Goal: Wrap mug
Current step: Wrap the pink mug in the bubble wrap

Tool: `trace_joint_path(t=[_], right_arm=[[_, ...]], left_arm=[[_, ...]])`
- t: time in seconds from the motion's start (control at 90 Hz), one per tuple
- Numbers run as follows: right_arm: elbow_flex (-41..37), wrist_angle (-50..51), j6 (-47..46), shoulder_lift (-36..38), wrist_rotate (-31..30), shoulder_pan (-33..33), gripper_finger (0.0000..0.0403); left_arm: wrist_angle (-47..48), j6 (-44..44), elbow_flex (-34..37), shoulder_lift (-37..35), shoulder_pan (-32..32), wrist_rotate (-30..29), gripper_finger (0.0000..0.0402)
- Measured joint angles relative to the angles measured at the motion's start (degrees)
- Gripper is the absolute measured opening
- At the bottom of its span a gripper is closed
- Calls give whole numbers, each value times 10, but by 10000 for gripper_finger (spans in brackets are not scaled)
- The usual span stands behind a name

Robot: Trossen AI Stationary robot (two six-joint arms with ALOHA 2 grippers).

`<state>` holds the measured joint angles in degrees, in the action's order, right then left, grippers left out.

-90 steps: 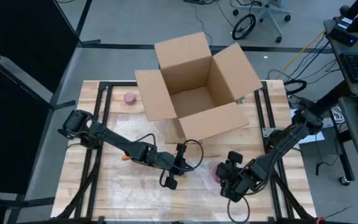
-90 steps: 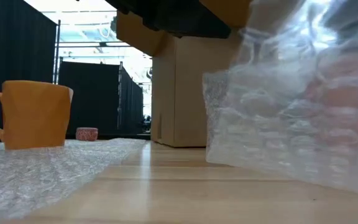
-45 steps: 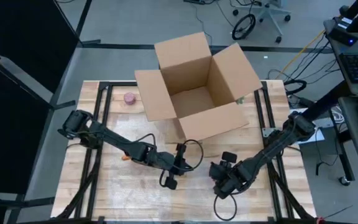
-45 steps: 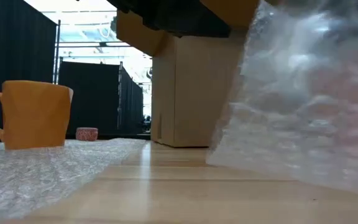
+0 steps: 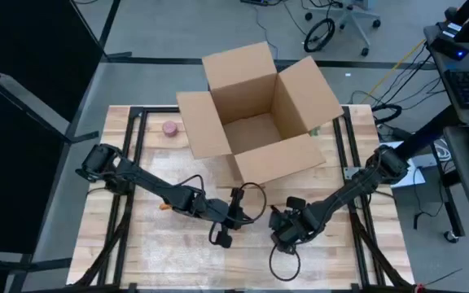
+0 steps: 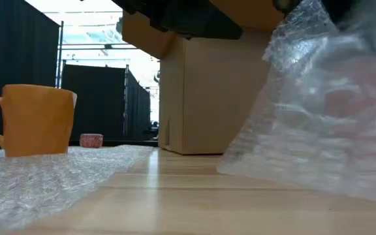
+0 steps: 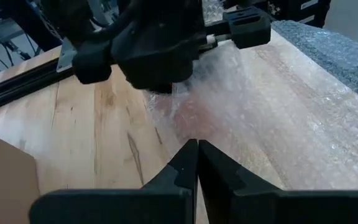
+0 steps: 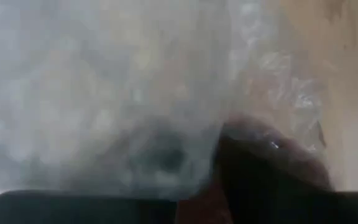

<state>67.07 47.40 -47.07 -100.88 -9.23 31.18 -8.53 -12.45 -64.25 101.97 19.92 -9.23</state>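
Wooden bench (image 5: 137,244) carried an open cardboard box (image 5: 255,130) at the middle of its far edge. Both arms met in the near half, between the box and the near edge. The right gripper (image 5: 282,229) sat low over a bunched heap of bubble wrap (image 6: 318,117). Its own camera was smothered in film, so I could not tell whether it was open or closed. A pinkish shape (image 7: 197,118) showed through the wrap directly beneath it, judged to be the mug under wrapping, though the outline was too blurred to confirm. The left gripper (image 7: 197,146) hovered just beside the heap on the side toward the left edge, jaws closed with nothing seen between them. A separate orange mug (image 6: 34,121) stood upright on a flat stretch of wrap farther toward the left edge, well apart from the heap. Step in hand, as judged: folding the film over the mug. To do it well, the right arm should draw the loose flap fully across rather than lift it. The left should press the free edge to the bench so the bundle neither rolls nor unfurls, and both should stay clear of the orange mug.
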Motion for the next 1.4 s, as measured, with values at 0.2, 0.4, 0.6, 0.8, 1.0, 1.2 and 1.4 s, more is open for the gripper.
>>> trace_joint_path(t=[0.2,0.4,0.6,0.8,1.0,1.2,1.4], right_arm=[[0,0,16,0,50,-25,80],[0,-4,9,3,54,-29,98],[9,-4,2,26,47,-26,130],[8,-5,1,30,27,-16,132],[7,-4,-3,31,16,-9,125],[7,-6,-3,31,15,-7,123],[7,-6,-4,31,15,-6,123]], left_arm=[[0,0,0,0,0,0,0],[0,0,0,0,0,0,0],[-2,0,0,0,0,0,0],[-5,10,0,1,0,28,0],[-67,16,-1,27,0,72,0],[-117,16,-20,82,0,76,0],[-121,1,-88,125,-1,72,0]])
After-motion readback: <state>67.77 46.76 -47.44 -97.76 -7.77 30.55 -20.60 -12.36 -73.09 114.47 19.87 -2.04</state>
